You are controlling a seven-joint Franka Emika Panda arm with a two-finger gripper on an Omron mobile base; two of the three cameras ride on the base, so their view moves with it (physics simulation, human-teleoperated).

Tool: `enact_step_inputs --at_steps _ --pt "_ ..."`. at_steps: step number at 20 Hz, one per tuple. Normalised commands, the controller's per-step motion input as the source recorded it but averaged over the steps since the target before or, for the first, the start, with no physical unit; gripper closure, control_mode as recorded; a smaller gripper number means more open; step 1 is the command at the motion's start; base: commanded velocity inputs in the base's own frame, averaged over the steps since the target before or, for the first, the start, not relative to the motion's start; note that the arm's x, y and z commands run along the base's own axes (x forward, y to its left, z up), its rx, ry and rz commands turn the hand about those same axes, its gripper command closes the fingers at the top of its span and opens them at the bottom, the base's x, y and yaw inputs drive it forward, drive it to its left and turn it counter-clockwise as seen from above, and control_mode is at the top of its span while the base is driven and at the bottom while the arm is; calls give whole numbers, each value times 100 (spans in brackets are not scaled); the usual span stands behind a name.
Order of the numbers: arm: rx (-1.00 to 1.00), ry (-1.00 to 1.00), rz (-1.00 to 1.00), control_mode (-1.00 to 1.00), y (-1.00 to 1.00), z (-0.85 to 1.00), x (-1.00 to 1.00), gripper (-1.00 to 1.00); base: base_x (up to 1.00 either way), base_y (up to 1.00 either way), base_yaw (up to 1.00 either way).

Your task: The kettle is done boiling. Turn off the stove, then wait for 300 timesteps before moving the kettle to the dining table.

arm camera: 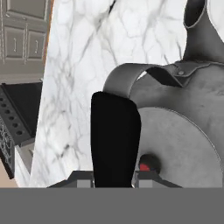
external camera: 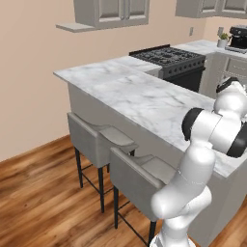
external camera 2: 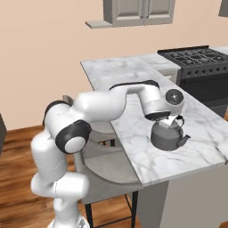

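Note:
The grey metal kettle point(external camera 2: 168, 137) stands low on the white marble dining table point(external camera 2: 129, 75), near its front right corner; whether its base touches the top I cannot tell. My gripper point(external camera 2: 168, 120) comes down from above and is shut on the kettle's black arched handle point(arm camera: 114, 131). In the hand view the gripper point(arm camera: 114, 177) clamps that handle, with the kettle's lid point(arm camera: 183, 148) and spout point(arm camera: 194, 17) beyond it over the marble point(arm camera: 74, 87). The black stove point(external camera 2: 200, 58) stands behind the table, also at the back point(external camera: 169, 58) past the dining table point(external camera: 135, 96).
Two grey stools point(external camera: 96, 135) point(external camera: 140, 173) stand along the island's left side. The table edge point(external camera 2: 133, 164) runs just left of the kettle. A coffee machine point(external camera: 239, 38) and small plant point(external camera: 223, 39) sit on the far counter. Wall cabinets point(external camera: 111, 12) hang above.

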Motion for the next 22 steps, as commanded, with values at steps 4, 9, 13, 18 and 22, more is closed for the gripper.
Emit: enact_step_inputs --at_steps 4,9,13,18,22 --pt "0 3 0 -100 17 -28 55 100 0 0 0" --pt "0 0 0 -100 19 -26 54 100 0 0 0" --pt "0 0 0 -100 17 -26 52 100 0 0 0" --pt "0 0 1 -100 17 -27 51 100 0 0 0" --pt "0 0 1 -100 17 -29 52 100 0 0 0"
